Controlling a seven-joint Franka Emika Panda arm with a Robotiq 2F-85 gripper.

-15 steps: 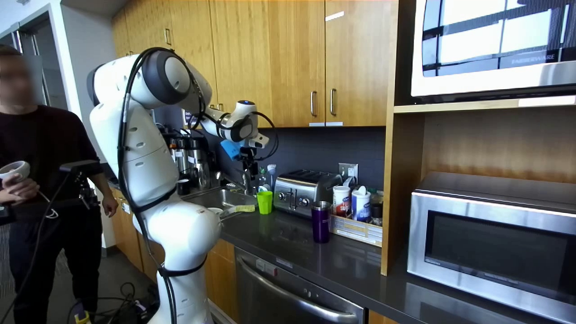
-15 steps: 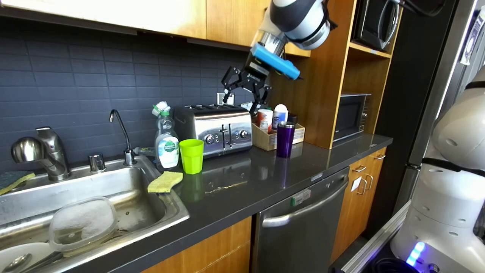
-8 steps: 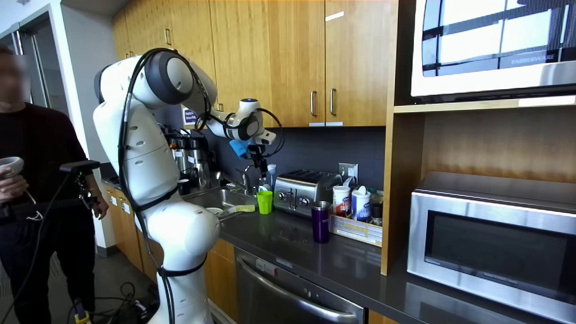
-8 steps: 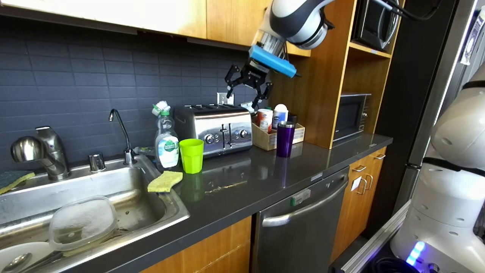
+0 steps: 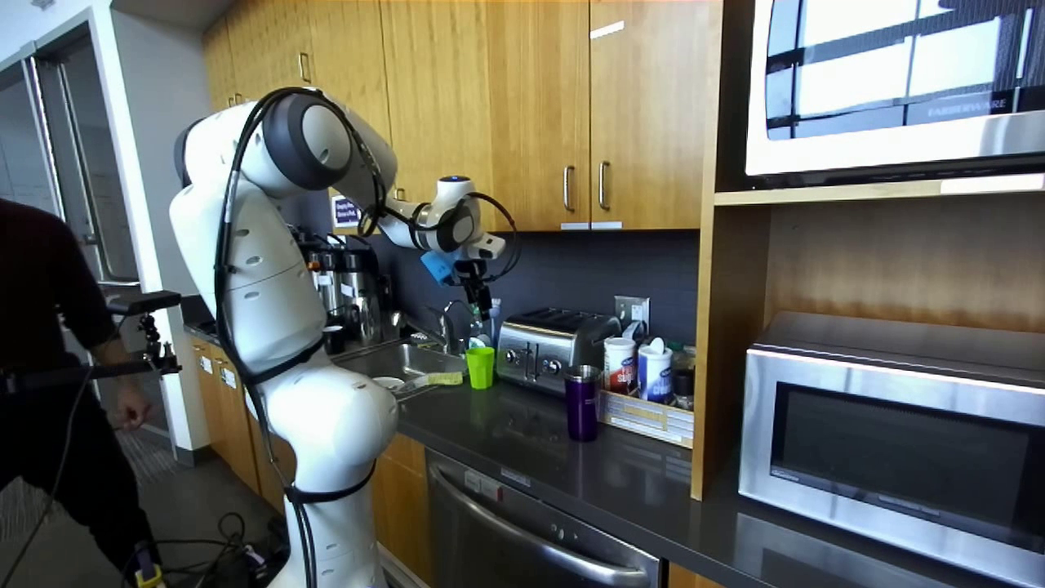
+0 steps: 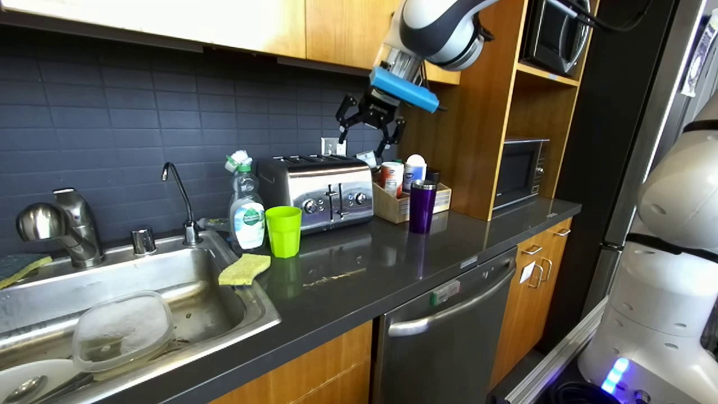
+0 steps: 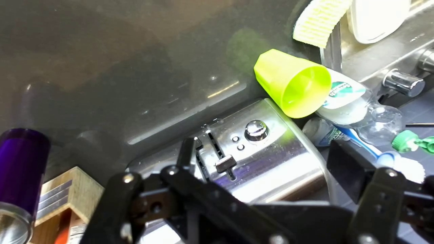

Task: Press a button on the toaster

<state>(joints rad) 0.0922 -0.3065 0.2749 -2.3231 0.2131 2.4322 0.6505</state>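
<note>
The silver toaster (image 6: 349, 182) stands on the counter against the tiled wall; it also shows in an exterior view (image 5: 520, 339) and the wrist view (image 7: 271, 162). In the wrist view its front has a round knob (image 7: 256, 130), two small round buttons (image 7: 238, 143) and two slide levers, one lever (image 7: 225, 163) seen clearly. My gripper (image 6: 362, 147) is open and empty, in the air higher than the toaster, tilted down; it also shows in an exterior view (image 5: 482, 309). In the wrist view the fingers (image 7: 268, 161) spread either side of the toaster front. Its far end is hidden behind a finger.
A green cup (image 6: 283, 231) and soap bottle (image 6: 248, 219) stand at the toaster's sink-side end. A wooden box (image 6: 392, 209) of canisters and a purple tumbler (image 6: 422, 207) stand at its other end. Wall cabinets (image 6: 348, 28) hang above. A person (image 5: 37, 327) stands behind the arm.
My gripper has shifted slightly right in one exterior view and a little up in both, mostly in the first half second. It stays open. The toaster has not moved. The person has shifted.
</note>
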